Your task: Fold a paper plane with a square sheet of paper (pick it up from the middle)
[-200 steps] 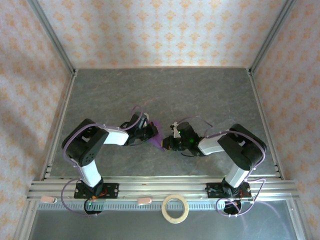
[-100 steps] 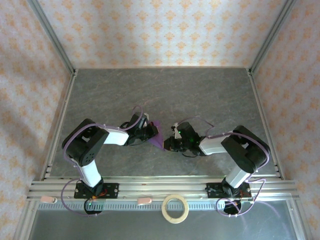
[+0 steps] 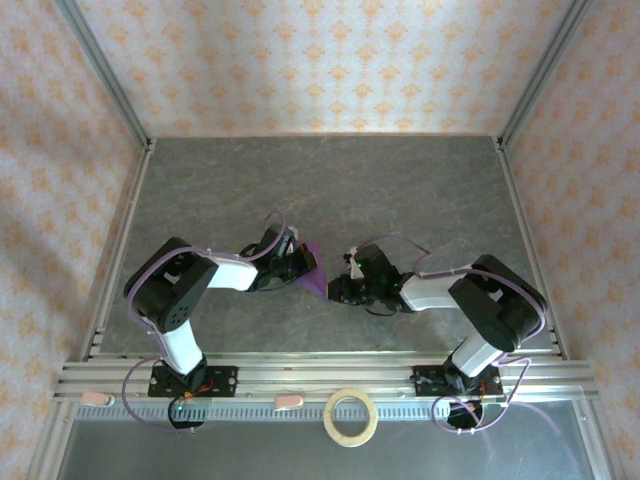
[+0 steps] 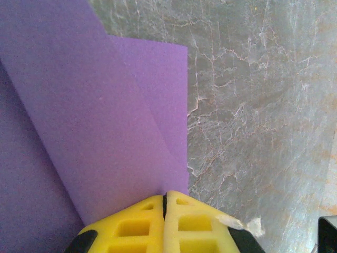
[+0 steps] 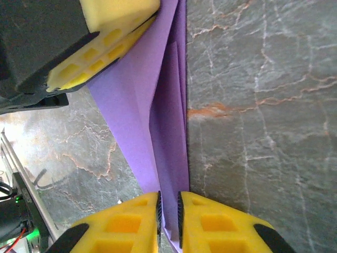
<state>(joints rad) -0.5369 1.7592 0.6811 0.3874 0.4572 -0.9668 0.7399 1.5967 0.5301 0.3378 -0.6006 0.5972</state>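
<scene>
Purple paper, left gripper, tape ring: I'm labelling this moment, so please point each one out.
purple paper [image 4: 100, 121], left wrist view, on its flat folded face.
left gripper [image 4: 165, 196], left wrist view, where its yellow fingertips meet.
tape ring [image 3: 329, 417], top external view, on the ring's left band.

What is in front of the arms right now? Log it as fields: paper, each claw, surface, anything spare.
paper: purple paper, partly folded with overlapping layers, spanning between the two claws
left claw: shut on one edge of the paper
right claw: fingers a narrow gap apart with the paper's opposite edge between them; whether it pinches is unclear
surface: grey marbled table
spare: tan tape ring on the near ledge between the arm bases, apart from the paper
</scene>
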